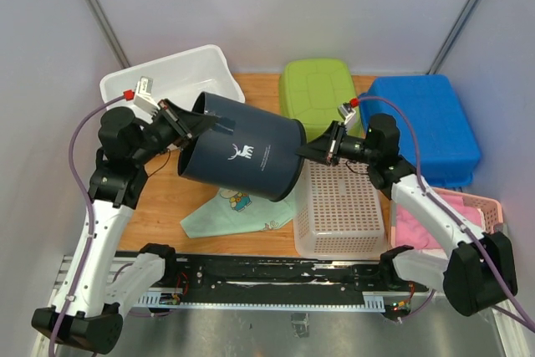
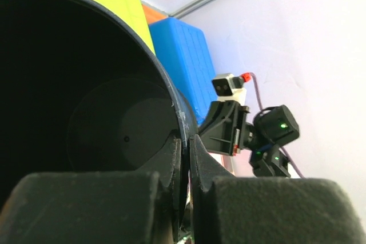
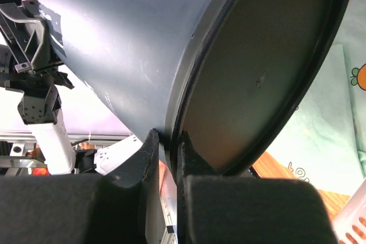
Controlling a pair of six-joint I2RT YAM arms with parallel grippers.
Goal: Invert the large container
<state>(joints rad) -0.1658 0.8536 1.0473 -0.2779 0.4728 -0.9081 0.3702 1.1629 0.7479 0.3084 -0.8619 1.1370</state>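
**Large container** (image 1: pixel 242 152): dark blue, with a white stag mark on its side. We find it lifted off the counter (image 1: pixel 163 211) and lying on its side in the middle of the top view. Its mouth points to the left of the frame and its base to the right, above a pale green cloth (image 1: pixel 230 211).

**Left claw** (image 2: pixel 184 150): closed tight on the rim of the mouth, one finger inside the wall and one outside. We judge that this grip anchors one end for the turn.

**Right claw** (image 3: pixel 166 150): closed on the raised lip around the base, at the lower centre of its wrist view. We judge that it holds the opposite end, so the two arms share the weight and can swing the container over.

**Progress**, in our judgement: about halfway. The container is sideways, not yet mouth down.

**Nearby:**
- white tub (image 1: pixel 167 73), upper left
- green tub (image 1: pixel 318 89) and blue tub (image 1: pixel 426 123), along the top
- white basket (image 1: pixel 338 206), below the right claw
- pink basket (image 1: pixel 481 211), right edge
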